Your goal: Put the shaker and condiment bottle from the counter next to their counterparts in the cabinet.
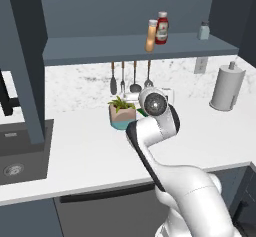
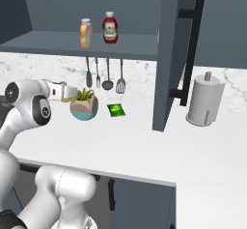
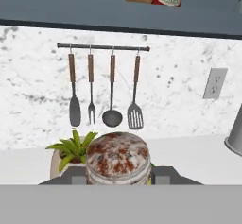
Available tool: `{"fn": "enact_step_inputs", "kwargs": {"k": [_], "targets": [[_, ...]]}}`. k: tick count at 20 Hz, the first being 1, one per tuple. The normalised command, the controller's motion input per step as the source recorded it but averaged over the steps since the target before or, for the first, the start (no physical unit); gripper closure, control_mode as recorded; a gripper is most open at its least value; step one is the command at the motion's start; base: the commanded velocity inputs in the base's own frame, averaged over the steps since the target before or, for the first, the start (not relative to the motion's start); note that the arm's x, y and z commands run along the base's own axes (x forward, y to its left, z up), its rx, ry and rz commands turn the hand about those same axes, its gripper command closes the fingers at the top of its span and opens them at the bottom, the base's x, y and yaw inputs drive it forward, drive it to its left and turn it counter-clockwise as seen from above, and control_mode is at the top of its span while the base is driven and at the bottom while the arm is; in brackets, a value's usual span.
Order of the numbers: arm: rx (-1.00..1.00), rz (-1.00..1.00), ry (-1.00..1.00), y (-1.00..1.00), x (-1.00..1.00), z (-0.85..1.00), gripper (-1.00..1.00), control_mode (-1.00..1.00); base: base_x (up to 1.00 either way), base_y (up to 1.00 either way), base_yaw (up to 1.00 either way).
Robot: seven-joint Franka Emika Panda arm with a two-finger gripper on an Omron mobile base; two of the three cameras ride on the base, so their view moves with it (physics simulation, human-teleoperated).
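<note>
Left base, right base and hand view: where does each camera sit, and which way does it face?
Left base view: behind-left, facing the counter and cabinet; arm at lower right.
Right base view: behind-right, same scene; arm at lower left.
Hand view: on the hand, facing the wall; fingers shut on the shaker.
Shared: condiment bottle beside ketchup bottle, plant pot.

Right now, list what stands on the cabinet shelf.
The condiment bottle stands beside the ketchup bottle; a pale shaker sits farther right. From the right base view, the open cabinet door covers that shaker.
</note>
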Motion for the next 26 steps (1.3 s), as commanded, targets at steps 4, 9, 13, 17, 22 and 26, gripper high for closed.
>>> {"fn": "enact_step_inputs", "kwargs": {"k": [4, 9, 13, 17, 22, 26], "targets": [[0.00, -0.30, -0.07, -0.52, 0.00, 0.55, 1.00, -1.00, 0.00, 0.00, 0.00], [0.00, -0.28, -0.07, -0.44, -0.05, 0.49, 1.00, -1.00, 0.00, 0.00, 0.00], [0.00, -0.25, -0.08, -0.36, -0.11, 0.46, 1.00, -1.00, 0.00, 0.00, 0.00], [0.00, -0.21, -0.06, -0.46, -0.10, 0.40, 1.00, -1.00, 0.00, 0.00, 0.00], [0.05, -0.10, -0.02, -0.75, -0.03, 0.37, 1.00, -1.00, 0.00, 0.00, 0.00], [0.12, 0.00, 0.00, -0.76, 0.00, 0.32, 1.00, -1.00, 0.00, 0.00, 0.00]]}}
